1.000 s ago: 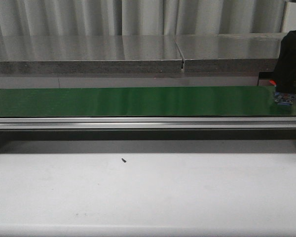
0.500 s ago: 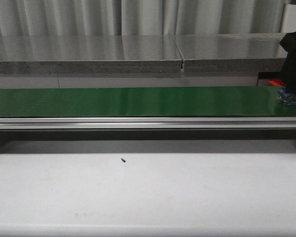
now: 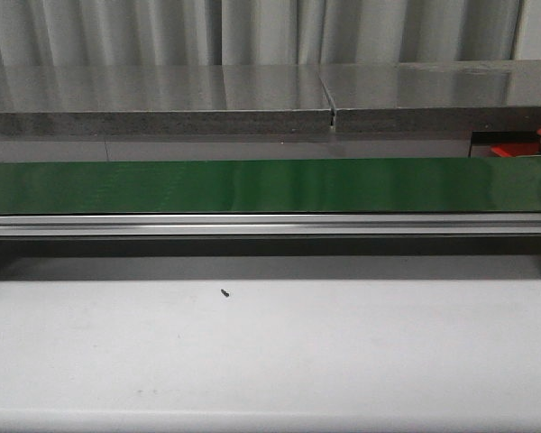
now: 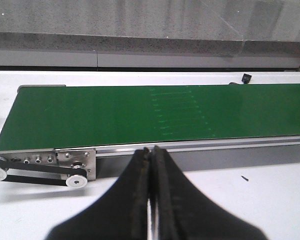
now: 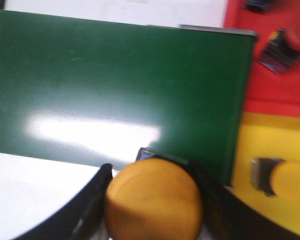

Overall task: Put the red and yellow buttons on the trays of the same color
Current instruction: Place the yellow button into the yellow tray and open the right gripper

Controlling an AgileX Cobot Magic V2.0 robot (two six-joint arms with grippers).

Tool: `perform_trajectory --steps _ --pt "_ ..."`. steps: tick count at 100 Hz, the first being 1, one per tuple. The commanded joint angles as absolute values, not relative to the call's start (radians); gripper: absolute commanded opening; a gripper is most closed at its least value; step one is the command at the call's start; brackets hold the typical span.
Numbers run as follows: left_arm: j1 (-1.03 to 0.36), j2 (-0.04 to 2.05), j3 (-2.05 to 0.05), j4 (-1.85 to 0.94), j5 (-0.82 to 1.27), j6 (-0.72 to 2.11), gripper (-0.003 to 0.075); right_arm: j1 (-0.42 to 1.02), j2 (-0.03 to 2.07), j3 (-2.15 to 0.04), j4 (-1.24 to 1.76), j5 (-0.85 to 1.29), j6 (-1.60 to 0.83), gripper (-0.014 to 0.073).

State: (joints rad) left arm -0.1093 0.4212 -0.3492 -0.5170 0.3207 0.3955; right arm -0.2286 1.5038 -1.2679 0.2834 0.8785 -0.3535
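No legible text, labels or numbers anywhere.

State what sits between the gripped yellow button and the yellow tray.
Only a finger of the right tool and the green belt corner, in the right wrist view.

Front camera faces the green belt [image 3: 252, 185]; both wrist cameras overlook it closer.

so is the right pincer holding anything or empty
Holding. In the right wrist view, the right pincer has its fingers closed around a yellow button, above the green belt near the yellow tray.
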Motion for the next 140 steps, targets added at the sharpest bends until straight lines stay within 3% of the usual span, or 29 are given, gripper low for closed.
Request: perform_trajectory --steps 1,30,66,121,130,140 --pt "-0.116 0.424 -0.378 -0.531 0.254 0.395 -0.0019 -0.279 1.407 -1.296 0.182 0.887 -0.251 0.0153" --pt "-0.116 0.424 -0.378 -0.531 0.254 0.395 -0.0019 -0.428 1.366 -1.153 0.125 0.872 -0.183 0.0153" --pt "-0.116 0.424 -0.378 -0.533 0.254 0.395 -0.0019 -0.461 1.391 -0.853 0.165 0.556 -0.178 0.0153" --pt "-0.116 0.424 -0.378 -0.533 0.254 0.395 -0.0019 -0.461 1.553 -0.84 0.174 0.457 -0.178 0.0159" --pt "-0.116 0.424 -0.378 -0.533 0.254 0.395 -0.0019 -0.461 1.553 -0.844 0.174 0.467 -0.178 0.0238" --pt "-0.116 0.424 -0.378 -0.533 0.254 0.395 -0.0019 -0.461 1.553 -0.854 0.174 0.49 -0.178 0.0425"
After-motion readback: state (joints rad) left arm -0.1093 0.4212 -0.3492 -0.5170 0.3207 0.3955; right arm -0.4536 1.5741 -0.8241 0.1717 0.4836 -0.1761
